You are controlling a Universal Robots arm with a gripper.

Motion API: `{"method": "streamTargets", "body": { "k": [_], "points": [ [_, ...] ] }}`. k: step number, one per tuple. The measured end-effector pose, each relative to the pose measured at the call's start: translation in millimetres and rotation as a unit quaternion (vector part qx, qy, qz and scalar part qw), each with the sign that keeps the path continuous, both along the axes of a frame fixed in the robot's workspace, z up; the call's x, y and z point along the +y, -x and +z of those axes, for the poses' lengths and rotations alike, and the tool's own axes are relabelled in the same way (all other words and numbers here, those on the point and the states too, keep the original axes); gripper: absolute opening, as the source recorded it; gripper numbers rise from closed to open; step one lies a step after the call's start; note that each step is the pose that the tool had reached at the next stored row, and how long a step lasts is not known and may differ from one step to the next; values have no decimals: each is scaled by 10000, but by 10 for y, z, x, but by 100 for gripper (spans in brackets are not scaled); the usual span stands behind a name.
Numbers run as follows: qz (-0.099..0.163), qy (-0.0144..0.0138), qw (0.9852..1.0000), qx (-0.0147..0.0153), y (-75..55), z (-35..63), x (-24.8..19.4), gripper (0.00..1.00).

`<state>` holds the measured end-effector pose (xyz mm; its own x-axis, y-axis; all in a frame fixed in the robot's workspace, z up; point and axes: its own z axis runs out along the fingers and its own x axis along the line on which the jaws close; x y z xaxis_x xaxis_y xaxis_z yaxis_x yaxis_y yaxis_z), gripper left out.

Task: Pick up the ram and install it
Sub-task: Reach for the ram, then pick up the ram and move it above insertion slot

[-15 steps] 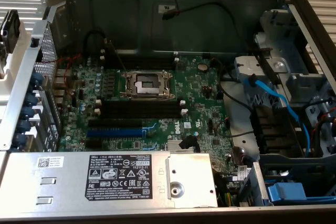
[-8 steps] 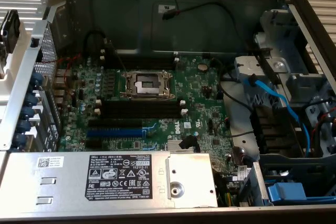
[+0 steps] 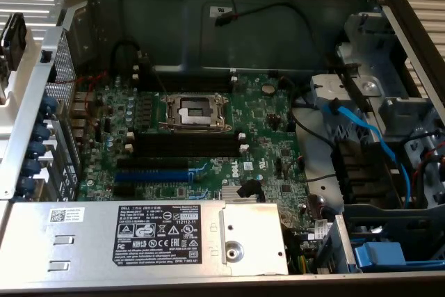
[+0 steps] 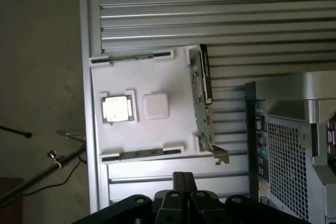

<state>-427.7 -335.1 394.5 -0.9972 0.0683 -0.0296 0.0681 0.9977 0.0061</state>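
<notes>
In the exterior view the open case (image 3: 229,26) shows its motherboard (image 3: 268,126). The blue slot (image 3: 149,175) is near the board's front edge and the black slots (image 3: 184,145) beside the socket are empty, so nothing is installed yet. The wrist view looks down on a white tray (image 4: 147,82) lying on the ribbed bench (image 4: 210,14) just beside the case. The ram (image 4: 134,56) sits on edge along 1 side of the tray, a similar thin stick (image 4: 142,153) lies along the opposite side, a processor chip (image 4: 116,108) sits between them, and an upright card (image 4: 202,103) lines the edge nearest the case. The gripper (image 4: 182,179) hangs above the bench, well apart from the tray, its jaws apparently drawn together on nothing. This looks like the approach before the pick, and the grasp would call for parted jaws squared across the thin stick.
</notes>
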Motion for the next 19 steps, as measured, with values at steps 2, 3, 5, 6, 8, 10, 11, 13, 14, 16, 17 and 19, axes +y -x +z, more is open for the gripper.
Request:
{"method": "streamTargets", "body": {
  "k": [2,3,5,6,8,10,11,13,14,16,17,19],
  "points": [
    [1,4,10000,-1,63,-5,41,10],
    [0,6,10000,-1,104,-5,52,10],
    [0,6,10000,-2,194,-6,59,10],
    [0,6,10000,-1,239,-5,60,10],
    [0,5,10000,-2,331,-5,61,10],
    [0,5,10000,-2,422,-6,62,10],
    [0,5,10000,-2,467,-6,62,10],
    [0,5,10000,-6,512,-6,62,10],
    [0,5,10000,-5,511,-6,62,10],
    [1,5,10000,-5,511,-6,62,10],
    [1,5,10000,-5,512,-6,62,10],
    [1,5,10000,-5,512,-6,62,10]
  ]
}}
